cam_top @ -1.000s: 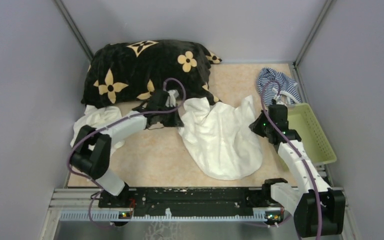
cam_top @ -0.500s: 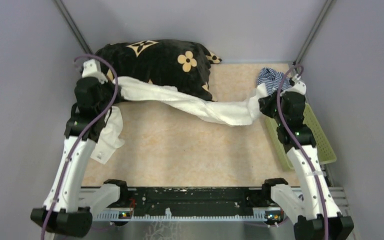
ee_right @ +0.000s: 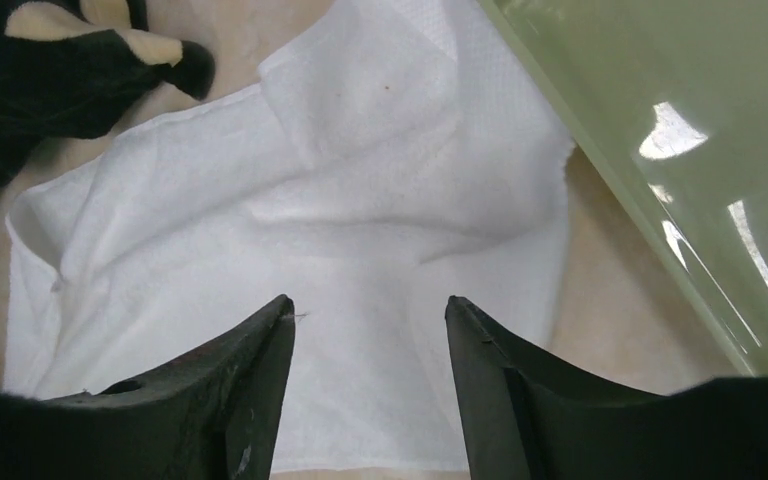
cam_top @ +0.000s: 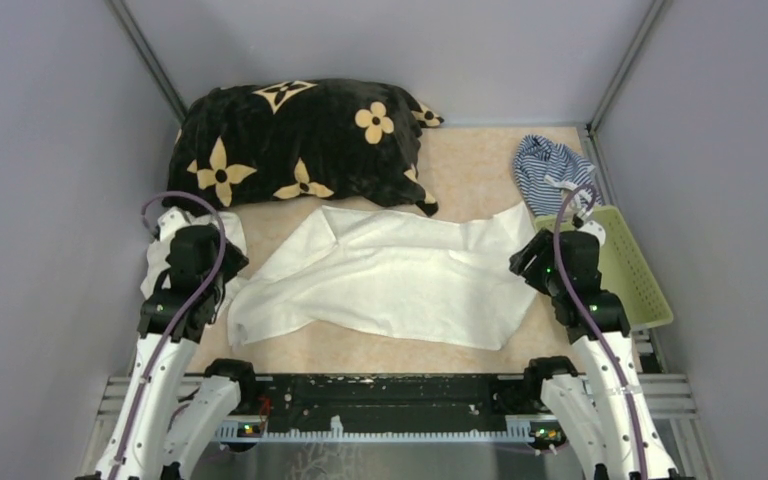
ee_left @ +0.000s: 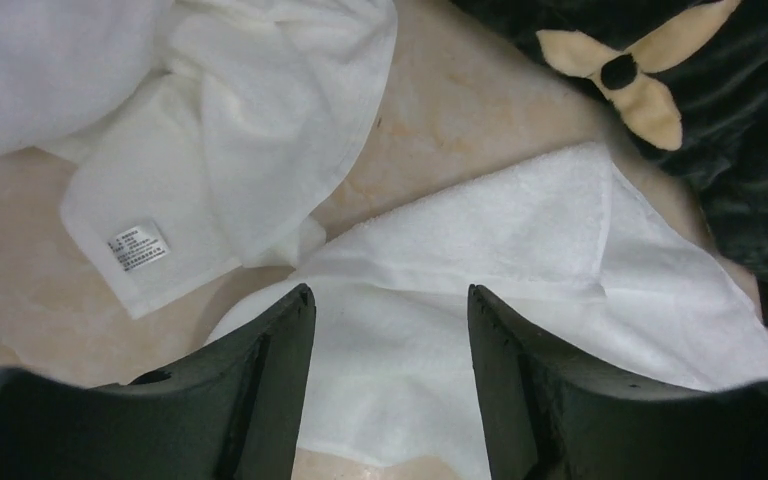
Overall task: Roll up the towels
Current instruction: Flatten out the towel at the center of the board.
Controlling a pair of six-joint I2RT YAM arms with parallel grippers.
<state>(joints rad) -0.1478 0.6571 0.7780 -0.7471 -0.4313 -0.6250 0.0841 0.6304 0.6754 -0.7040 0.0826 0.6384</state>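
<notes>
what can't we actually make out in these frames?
- Second towel, top view: mostly hidden under the left arm, so its full shape is unknown.
- Its label, left wrist view: print too small to read.
- Green basket, top view: partly behind the right arm; right wrist view crops it.
- Spread towel, wrist views: near edge hidden behind the jaws.

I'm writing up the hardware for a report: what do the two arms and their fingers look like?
Both arms have white link shells with black joint housings. A purple cable loops along the left arm and the right arm. Small green lights glow near the wrists. The fingers are matte black, broad, tapering to blunt tips.
</notes>
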